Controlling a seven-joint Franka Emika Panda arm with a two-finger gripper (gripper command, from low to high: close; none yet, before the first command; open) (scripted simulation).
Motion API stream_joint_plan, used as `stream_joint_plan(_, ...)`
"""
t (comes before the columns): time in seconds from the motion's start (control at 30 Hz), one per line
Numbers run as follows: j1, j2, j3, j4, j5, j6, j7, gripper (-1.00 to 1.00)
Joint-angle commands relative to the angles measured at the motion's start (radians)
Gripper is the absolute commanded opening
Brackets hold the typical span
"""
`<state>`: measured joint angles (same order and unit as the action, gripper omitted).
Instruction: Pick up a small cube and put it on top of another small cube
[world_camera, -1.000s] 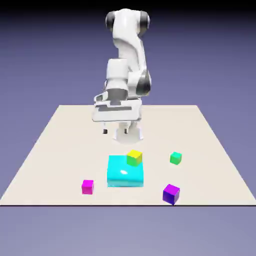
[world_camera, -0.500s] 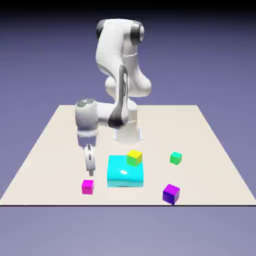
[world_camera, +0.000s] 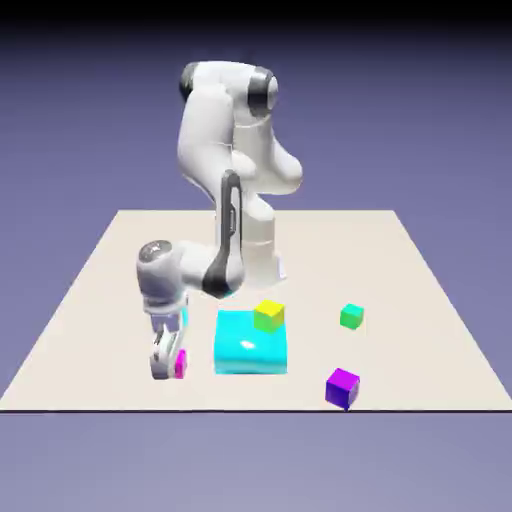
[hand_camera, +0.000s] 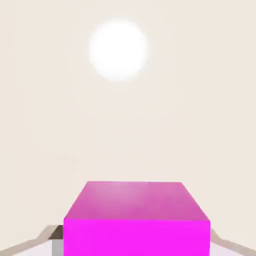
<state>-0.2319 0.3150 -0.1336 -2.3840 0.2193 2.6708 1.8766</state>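
step: the grasp stage of the pick; the gripper (world_camera: 167, 364) is around the small magenta-pink cube (world_camera: 180, 364); whether it holds it yet, or has begun to lift it, i cannot tell.
small cube: it is near the front edge of the table (world_camera: 90, 300), toward the exterior view's left front corner, just beside the flat cyan block (world_camera: 250, 342) but apart from it.
hand view: the small magenta-pink cube (hand_camera: 136, 215) fills the bottom middle, large, with a grey finger tip (hand_camera: 57, 240) showing at its lower left and a sliver of another at the lower right.
gripper state: the fingers stand either side of the cube; whether they already press on its faces or are spread with a little slack, i cannot tell.
possible targets: a green cube (world_camera: 351, 317) lies toward the exterior view's right, well apart; a darker purple cube (world_camera: 342, 387) sits near the front edge; a yellow cube (world_camera: 268, 315) rests on the cyan block's far corner.
next move, as a judgement: make sure of a firm grip on the cube's two sides, then raise it straight up clear of the cyan block before carrying it across.
risk, as a judgement: an off-centre pinch could twist the cube and spoil a level placement.
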Motion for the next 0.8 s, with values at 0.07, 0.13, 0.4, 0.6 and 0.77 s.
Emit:
stream_joint_plan(0.07, 0.033, -0.006, 0.101, 0.03, -0.062, -0.037, 0.096, -1.0)
stream_joint_plan(0.13, 0.055, -0.007, 0.174, 0.052, -0.105, -0.06, 0.162, -1.0)
stream_joint_plan(0.4, 0.143, -0.009, 0.464, 0.139, -0.274, -0.149, 0.427, -1.0)
stream_joint_plan(0.6, 0.206, 0.099, 0.482, 0.166, -0.372, -0.071, 0.528, -1.0)
stream_joint_plan(0.77, 0.211, 0.112, 0.477, 0.167, -0.378, -0.059, 0.533, 1.0)
